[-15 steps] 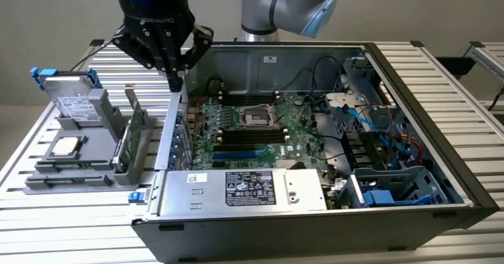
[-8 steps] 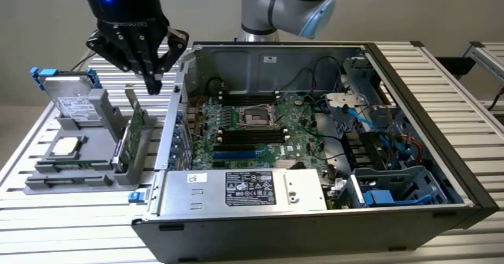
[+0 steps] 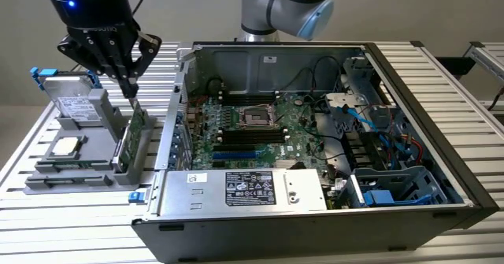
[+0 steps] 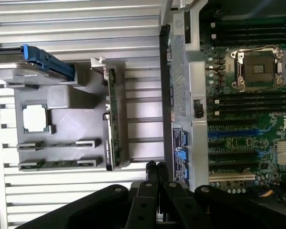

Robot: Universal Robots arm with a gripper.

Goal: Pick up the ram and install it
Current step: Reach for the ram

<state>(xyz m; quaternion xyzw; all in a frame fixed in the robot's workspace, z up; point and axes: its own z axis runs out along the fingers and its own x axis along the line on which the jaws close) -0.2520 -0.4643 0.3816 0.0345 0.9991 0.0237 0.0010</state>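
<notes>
Black pincer (image 3: 130, 90) high at the exterior view's left, fingertips pressed together and gripping nothing, poised just above the far end of a tall green card (image 3: 138, 128). Card standing upright on edge in a grey holder (image 3: 47, 184). Holder resting on a slatted metal desk (image 3: 79, 222), just beside the left wall of an open computer case (image 3: 464, 181). The ram (image 4: 57, 165), a thin green stick, standing on edge in a slot at the holder's near end, apart from the pincer and untouched. Also in the holder, a square silver processor (image 3: 67, 146), and farther back a hard drive (image 3: 75, 106). Inside the case, a green motherboard (image 3: 295, 128) lying flat, with long black slots (image 3: 252, 135) near its middle.
</notes>
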